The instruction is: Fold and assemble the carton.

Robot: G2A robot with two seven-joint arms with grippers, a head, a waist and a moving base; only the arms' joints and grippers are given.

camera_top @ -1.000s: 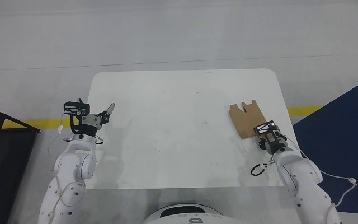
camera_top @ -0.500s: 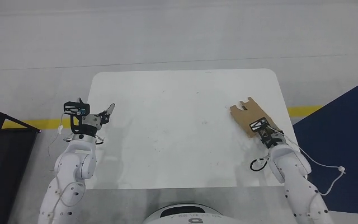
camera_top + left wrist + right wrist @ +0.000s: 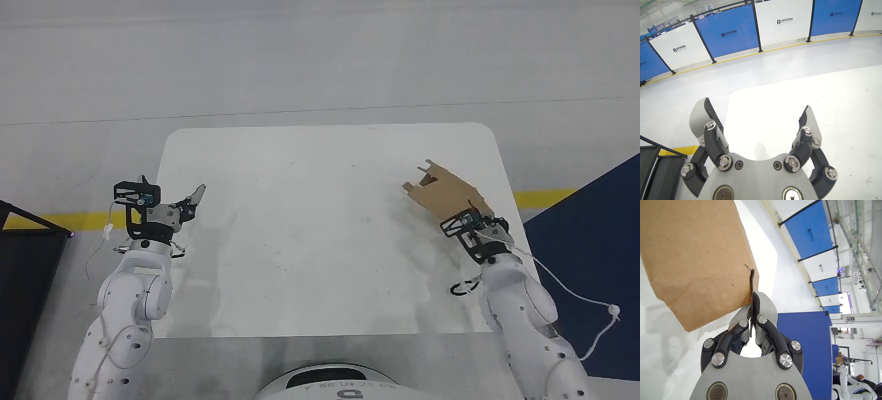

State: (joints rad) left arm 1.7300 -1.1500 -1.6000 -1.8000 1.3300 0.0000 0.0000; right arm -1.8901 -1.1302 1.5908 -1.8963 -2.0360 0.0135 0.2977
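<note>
- Cardboard, flat and plain brown, made up the carton (image 3: 447, 190), which lay over the far right part of the white table (image 3: 320, 230), near its rounded corner and turned at an angle to the table's edges.
- At the carton's far end the top view showed notched flaps (image 3: 420, 182); its near end was held by the right gripper (image 3: 470, 218).
- In the right wrist view the right gripper (image 3: 753, 306) was pinching the carton (image 3: 696, 253): its ribbed pads (image 3: 755, 302) were pressed together on the corrugated edge, just beside a small tear (image 3: 750, 271).
- Under the carton a shadow fell on the table; whether the far end touched the tabletop could not be told.
- Well apart from the carton, the left gripper (image 3: 193, 197) hung at the table's left edge.
- From the left wrist view the left gripper (image 3: 757, 113) had its fingers spread wide, black ribbed pads facing each other over the table's rounded corner.
- Behind, fence panels (image 3: 783, 26) stood blue and white by turns between black posts, and each bore a small dark logo with one short printed word; such panels also showed in the right wrist view (image 3: 810, 236).
- Along the floor at the fence's foot ran a yellow line (image 3: 772, 51).
- Beside the right arm a black cable (image 3: 460, 292) looped at the table's near edge.
</note>
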